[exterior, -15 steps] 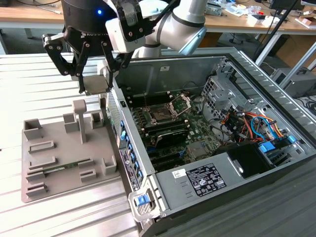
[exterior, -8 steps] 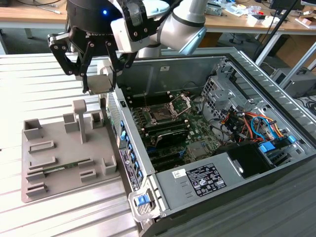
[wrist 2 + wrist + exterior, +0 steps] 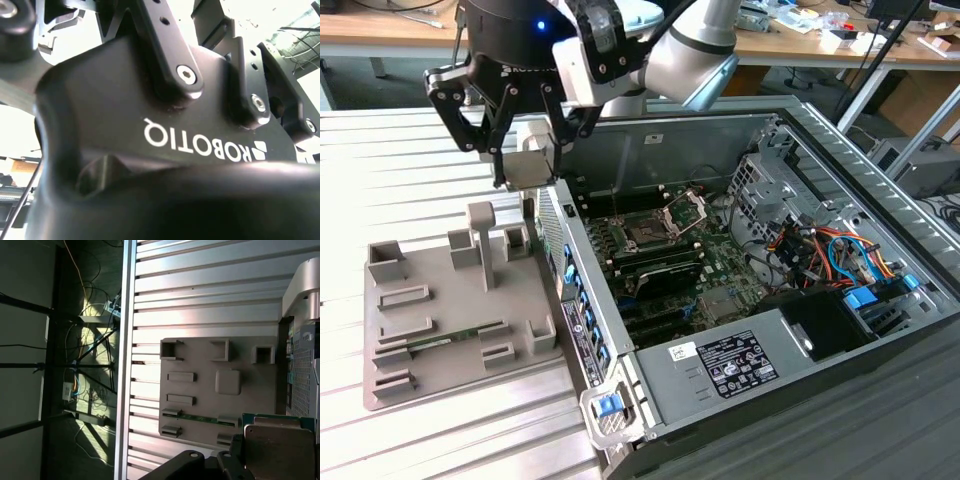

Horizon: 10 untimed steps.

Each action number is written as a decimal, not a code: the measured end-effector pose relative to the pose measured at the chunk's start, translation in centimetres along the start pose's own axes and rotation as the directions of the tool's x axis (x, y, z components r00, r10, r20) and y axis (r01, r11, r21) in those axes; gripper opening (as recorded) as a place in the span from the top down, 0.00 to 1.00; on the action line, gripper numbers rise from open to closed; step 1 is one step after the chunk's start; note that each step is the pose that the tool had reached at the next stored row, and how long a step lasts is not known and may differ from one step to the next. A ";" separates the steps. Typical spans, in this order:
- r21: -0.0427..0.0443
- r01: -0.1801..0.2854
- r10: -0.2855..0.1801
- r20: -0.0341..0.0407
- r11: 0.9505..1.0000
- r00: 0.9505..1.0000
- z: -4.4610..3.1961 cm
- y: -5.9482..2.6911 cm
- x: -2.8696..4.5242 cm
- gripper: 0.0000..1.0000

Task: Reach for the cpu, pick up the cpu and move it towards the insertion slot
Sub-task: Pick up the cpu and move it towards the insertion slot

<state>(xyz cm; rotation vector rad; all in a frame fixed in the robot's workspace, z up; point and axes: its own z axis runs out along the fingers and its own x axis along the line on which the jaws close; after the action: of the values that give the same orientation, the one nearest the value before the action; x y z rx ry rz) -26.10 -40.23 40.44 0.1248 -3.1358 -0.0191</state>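
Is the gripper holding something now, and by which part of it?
The gripper seems to hold the cpu, gripped at its edges; the exact contact is hidden.

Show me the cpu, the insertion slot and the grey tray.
cpu (image 3: 280, 452): first wrist view, on its silver face.
insertion slot (image 3: 644, 233): exterior view, on its dark centre.
grey tray (image 3: 198, 362): first wrist view, on bare floor.

Soft daylight fills the exterior view: the ribbed worktop gleams pale, the pincer reads near-black, and a small blue light glows above it. In the second wrist view the pincer's housing is a dark backlit mass against burnt-out white. In the first wrist view glare streaks the worktop's ribs, the floor beside lies in deep shadow, and the cpu looks dull.
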 end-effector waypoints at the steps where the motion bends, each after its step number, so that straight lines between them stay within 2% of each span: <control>1: 0.000 0.000 0.000 0.000 1.000 1.000 0.00 -0.01 -0.06 0.45; 10: 0.000 0.000 0.000 0.000 1.000 1.000 0.00 -0.06 -0.79 0.45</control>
<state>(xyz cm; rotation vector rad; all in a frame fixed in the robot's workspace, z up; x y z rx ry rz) -25.31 -40.23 40.44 0.1248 -3.1358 -0.0191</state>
